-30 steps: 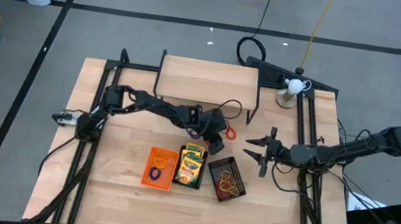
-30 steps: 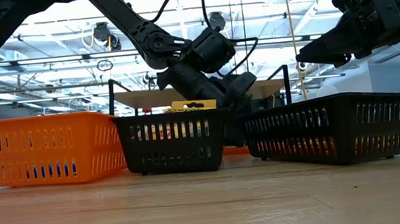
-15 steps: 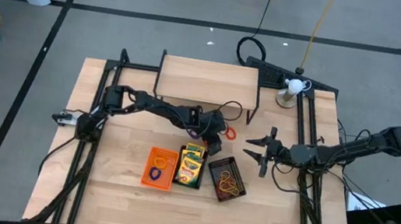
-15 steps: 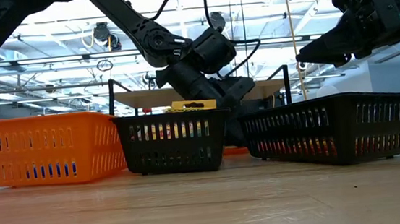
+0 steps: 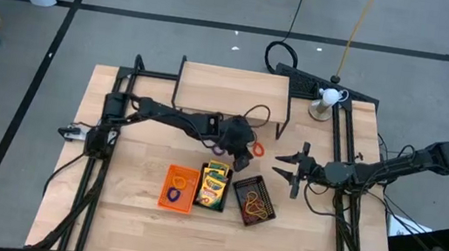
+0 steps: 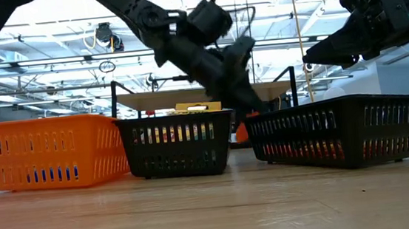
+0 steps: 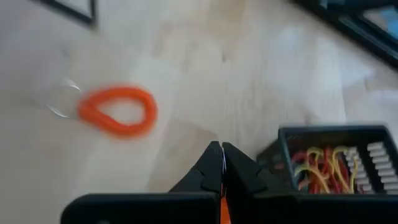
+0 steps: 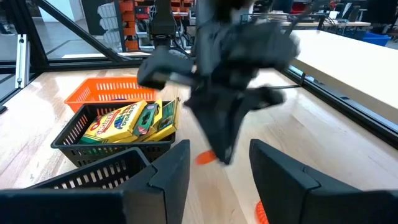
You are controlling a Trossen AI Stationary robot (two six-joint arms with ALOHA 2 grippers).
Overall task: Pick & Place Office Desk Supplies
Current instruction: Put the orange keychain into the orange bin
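Note:
My left gripper [image 5: 243, 153] hangs shut above the table behind the trays, an orange rubber band [image 8: 206, 158] at its tips. Another orange rubber band [image 7: 118, 111] lies flat on the wood beside it. Three mesh trays stand in a row on the table. The orange tray [image 5: 180, 188] holds a few bands. The middle black tray [image 5: 213, 186] holds crayon boxes [image 8: 130, 119]. The right black tray [image 5: 254, 200] holds several red and yellow bands. My right gripper [image 5: 290, 165] waits open over the table's right part, pointing toward the left one. My left gripper [image 7: 222, 150] pinches the orange rubber band between its two shut fingers; only a thin orange strip [image 7: 221, 210] shows in the seam between them. The fingers slant down toward the table. The band shows as a small orange bit [image 6: 241, 132] below the fingertips.
A raised wooden shelf [image 5: 232, 91] stands at the table's far side, and a small white stand [image 5: 327, 100] at the far right. Black frame rails [image 5: 340, 150] run along both sides of the table. Bare wood lies near the front edge.
My left gripper has shut and then risen from the table behind the trays, taking an orange band up with it. The other orange band has stayed on the wood.

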